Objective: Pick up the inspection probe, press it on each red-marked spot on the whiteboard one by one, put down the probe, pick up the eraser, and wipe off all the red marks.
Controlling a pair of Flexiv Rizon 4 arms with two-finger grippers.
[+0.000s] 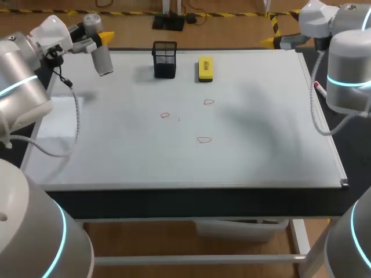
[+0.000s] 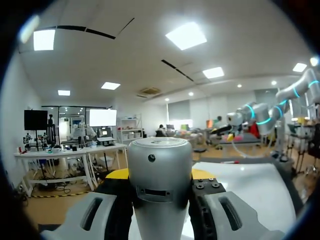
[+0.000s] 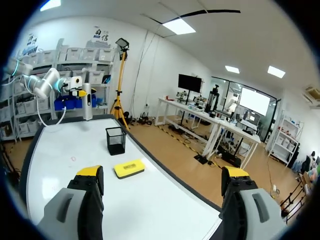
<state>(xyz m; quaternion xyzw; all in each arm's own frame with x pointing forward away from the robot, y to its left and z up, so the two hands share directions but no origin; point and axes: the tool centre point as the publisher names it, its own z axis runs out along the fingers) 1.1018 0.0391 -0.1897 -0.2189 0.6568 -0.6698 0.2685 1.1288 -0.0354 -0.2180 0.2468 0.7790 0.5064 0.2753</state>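
Left end effector (image 2: 160,176) is clamped on the inspection probe (image 1: 103,59), one finger on each side of the silver barrel. It hangs over the far left corner of the whiteboard (image 1: 261,150), well left of the black mesh holder (image 1: 165,59). I can't tell through the mesh what the holder contains. Yellow eraser (image 1: 205,68) lies flat just right of the holder, not touching it. Three red marks (image 1: 165,115) are on my side of the holder: the first straight in front of it, a second mark (image 1: 208,102) front-right, and a third mark (image 1: 204,139) further towards me. Right end effector (image 3: 162,175) is spread wide with nothing gripped, well right of the holder by the board's far right corner
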